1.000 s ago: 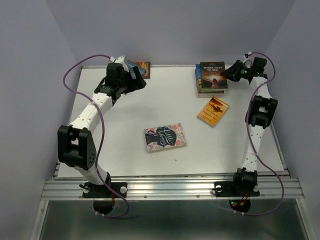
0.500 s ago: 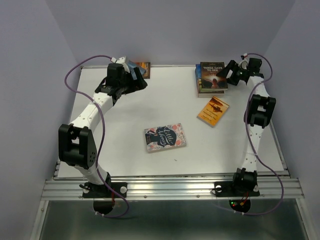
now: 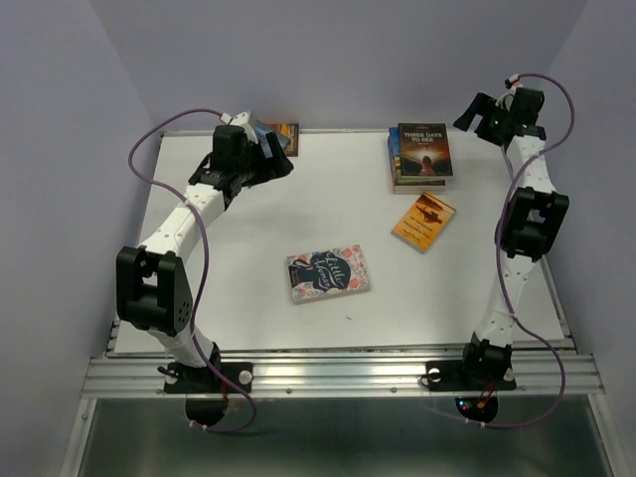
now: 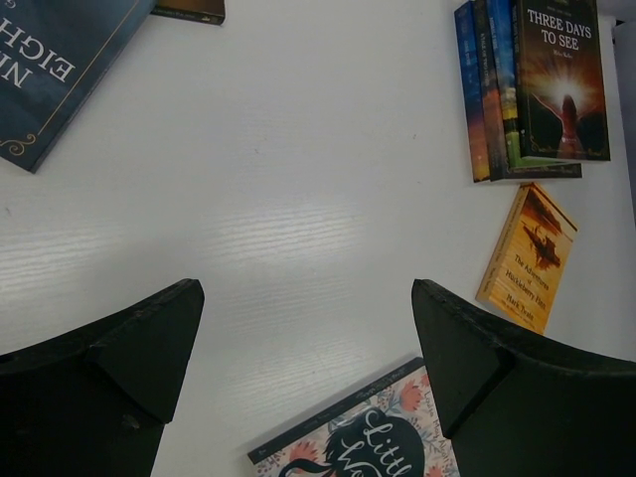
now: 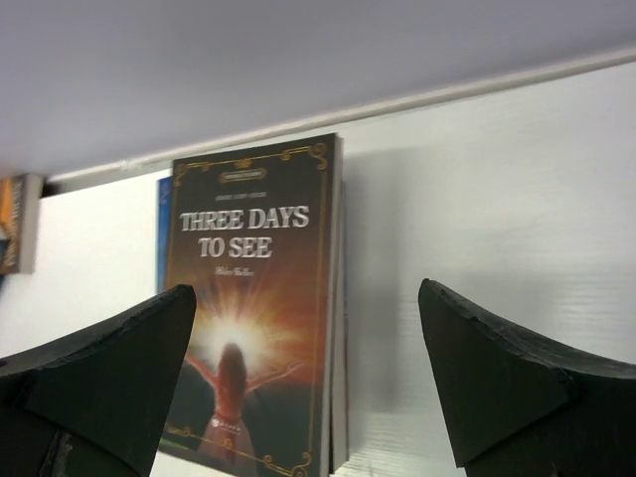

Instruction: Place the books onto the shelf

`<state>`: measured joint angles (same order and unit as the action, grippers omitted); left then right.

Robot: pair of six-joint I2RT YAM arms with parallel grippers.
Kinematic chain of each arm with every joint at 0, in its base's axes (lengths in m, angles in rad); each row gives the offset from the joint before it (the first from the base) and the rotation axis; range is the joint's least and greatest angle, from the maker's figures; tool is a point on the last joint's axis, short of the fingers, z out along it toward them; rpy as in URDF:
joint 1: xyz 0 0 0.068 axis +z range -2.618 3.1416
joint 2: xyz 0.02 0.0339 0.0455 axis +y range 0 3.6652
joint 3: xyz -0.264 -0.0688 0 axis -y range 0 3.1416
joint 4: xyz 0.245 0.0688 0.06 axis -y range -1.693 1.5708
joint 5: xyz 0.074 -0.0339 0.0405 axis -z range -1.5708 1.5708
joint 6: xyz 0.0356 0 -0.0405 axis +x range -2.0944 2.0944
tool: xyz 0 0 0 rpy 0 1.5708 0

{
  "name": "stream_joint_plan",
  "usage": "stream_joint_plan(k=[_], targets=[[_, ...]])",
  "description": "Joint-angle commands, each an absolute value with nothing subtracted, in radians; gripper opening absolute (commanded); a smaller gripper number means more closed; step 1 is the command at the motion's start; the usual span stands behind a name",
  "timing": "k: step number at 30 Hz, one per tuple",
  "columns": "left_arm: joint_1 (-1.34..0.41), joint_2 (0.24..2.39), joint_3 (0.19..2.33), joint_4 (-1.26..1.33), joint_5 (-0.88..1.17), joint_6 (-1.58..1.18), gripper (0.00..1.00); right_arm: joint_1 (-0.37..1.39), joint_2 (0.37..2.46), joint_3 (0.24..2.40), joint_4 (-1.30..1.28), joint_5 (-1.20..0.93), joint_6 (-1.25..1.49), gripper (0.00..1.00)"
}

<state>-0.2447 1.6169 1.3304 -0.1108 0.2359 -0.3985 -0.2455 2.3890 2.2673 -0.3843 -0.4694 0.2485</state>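
The orange book (image 4: 527,260) lies flat on the white table (image 4: 298,149). Just above it sits a stack of books (image 4: 537,84) topped by "Three Days to See". To its lower left a flowered navy book (image 4: 363,442) is cut off by the edge, and far to its upper left lies a dark blue book (image 4: 55,60). The left gripper (image 4: 306,298) hangs left of it, fingers wide apart over bare table.
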Motion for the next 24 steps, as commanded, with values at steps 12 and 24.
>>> stream_joint_plan(k=[12,24], targets=[[-0.232,1.631,1.381,-0.066,0.199,-0.384,0.99,-0.247,2.488,2.322,-0.469,-0.190,0.110,1.00],[-0.222,1.640,1.367,-0.049,0.215,-0.376,0.99,-0.227,2.609,2.413,-0.425,-0.255,0.100,1.00]])
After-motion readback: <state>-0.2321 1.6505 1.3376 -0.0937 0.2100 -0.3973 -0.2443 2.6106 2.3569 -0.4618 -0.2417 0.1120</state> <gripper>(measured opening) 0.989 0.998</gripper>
